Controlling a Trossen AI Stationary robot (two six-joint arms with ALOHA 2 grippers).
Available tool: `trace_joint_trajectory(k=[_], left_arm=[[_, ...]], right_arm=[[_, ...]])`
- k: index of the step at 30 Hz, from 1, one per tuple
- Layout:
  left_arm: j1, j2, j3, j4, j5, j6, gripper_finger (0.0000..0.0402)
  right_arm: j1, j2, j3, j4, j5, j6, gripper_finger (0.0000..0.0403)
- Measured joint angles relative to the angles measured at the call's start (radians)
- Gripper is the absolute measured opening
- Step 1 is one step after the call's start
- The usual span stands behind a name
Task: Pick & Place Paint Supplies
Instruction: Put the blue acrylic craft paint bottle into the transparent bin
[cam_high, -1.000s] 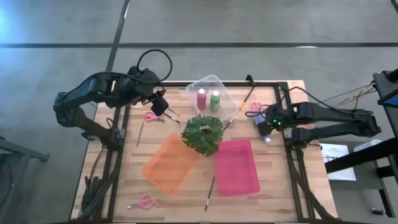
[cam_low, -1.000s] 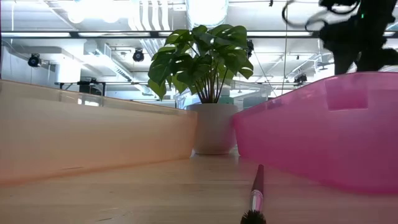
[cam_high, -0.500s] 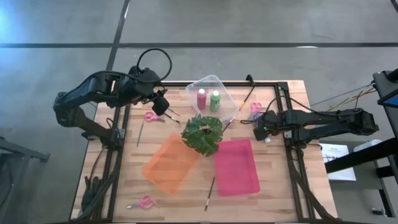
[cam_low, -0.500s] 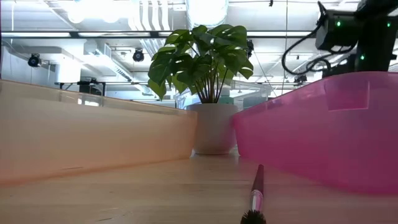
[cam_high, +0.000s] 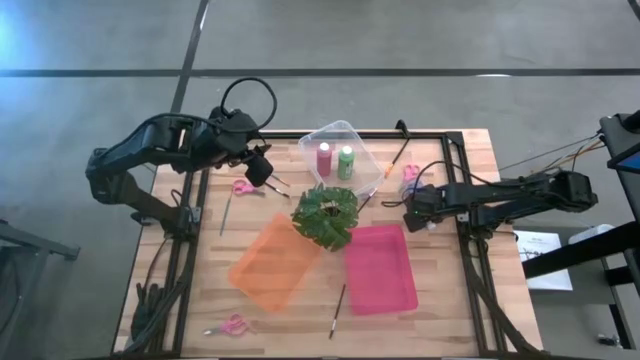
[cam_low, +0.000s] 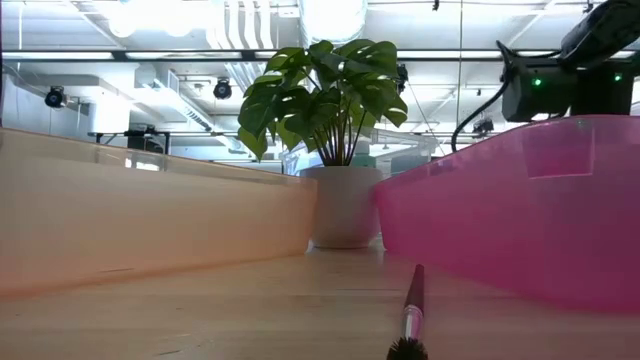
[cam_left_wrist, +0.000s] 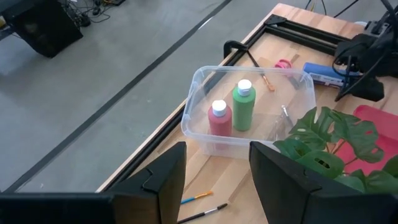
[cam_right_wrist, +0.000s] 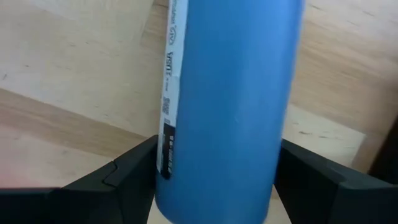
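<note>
The right hand (cam_right_wrist: 214, 186) sits low over the surface (cam_high: 460, 300) near its right edge, fingers spread on either side of the blue bottle (cam_right_wrist: 227, 106) lying between them, not yet clamped. For a good pick, I'd centre the fingers on the bottle's body, close squarely, then lift before carrying it toward the clear tub (cam_high: 340, 148). The left hand (cam_left_wrist: 211, 180) waits released near the tub's left side. Counted: two bottles stand in the tub, maroon (cam_high: 324, 158) and green (cam_high: 346, 161), plus the blue one; three scissors; several thin brushes.
</note>
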Motion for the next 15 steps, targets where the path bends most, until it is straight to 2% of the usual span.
trace_joint_trajectory(k=[6,15], left_arm=[[0.000,0.000,0.000,0.000,0.000,0.000,0.0181],[0.000,0.000,0.000,0.000,0.000,0.016,0.0181]], right_arm=[[0.000,-0.016,0.021,0.009,0.011,-0.012,0.0268],[0.000,-0.049,0.025,0.007,0.020,-0.016,0.0195]])
